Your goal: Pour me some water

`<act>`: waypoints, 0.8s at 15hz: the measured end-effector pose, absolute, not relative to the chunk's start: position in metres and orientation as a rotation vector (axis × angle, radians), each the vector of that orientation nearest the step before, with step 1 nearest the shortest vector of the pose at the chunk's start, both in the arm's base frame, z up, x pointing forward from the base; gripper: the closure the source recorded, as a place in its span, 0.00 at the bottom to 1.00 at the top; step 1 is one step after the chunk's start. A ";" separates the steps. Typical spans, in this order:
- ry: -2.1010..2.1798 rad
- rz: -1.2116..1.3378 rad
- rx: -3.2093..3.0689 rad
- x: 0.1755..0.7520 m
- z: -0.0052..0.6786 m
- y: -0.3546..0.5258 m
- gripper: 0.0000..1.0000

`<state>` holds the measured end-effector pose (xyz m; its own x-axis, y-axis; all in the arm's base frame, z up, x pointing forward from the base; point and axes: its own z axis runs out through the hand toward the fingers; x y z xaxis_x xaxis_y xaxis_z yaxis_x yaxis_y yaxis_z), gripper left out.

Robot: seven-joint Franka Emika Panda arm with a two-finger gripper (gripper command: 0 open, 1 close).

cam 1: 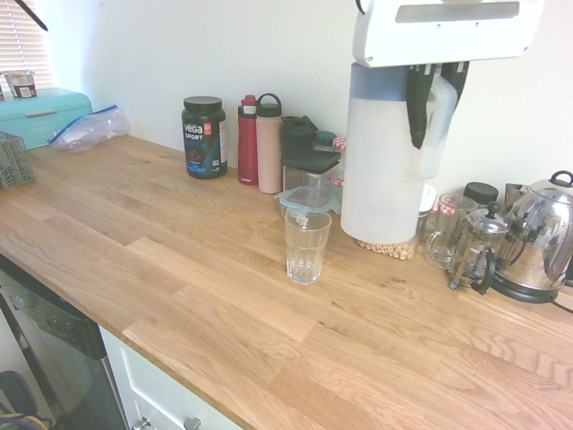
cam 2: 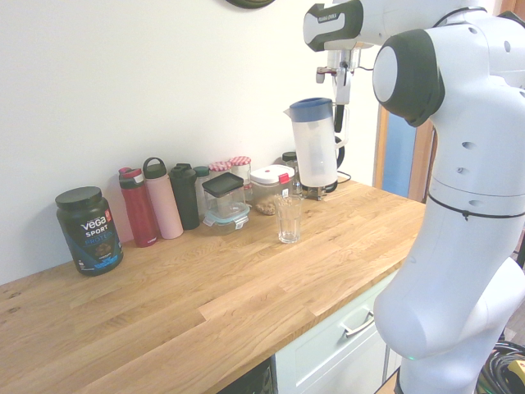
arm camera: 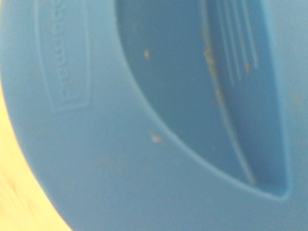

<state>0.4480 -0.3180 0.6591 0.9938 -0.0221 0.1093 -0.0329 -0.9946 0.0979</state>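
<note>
1. The pitcher (cam 1: 387, 157) was held up in the upper right of the first exterior view, upright, with the gripper (cam 1: 437, 94) fingers clamped around its handle. The glass (cam 1: 306, 245) was seen lower, near mid-frame on the counter (cam 1: 179, 278).
2. Water could easily be splashed past the glass if the tilt was started too far off – the glass mouth looked pretty narrow.
3. The grip on the handle might be lost under the weight.
4. The water level couldn't be made out, and the wrist view was filled by the blurry blue lid (arm camera: 159, 115).
</note>
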 end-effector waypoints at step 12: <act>0.193 -0.057 2.860 0.456 0.577 -0.284 1.00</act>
<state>0.4564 -0.2844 0.5769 0.9903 0.1267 -0.0574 0.1375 -0.9536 0.2679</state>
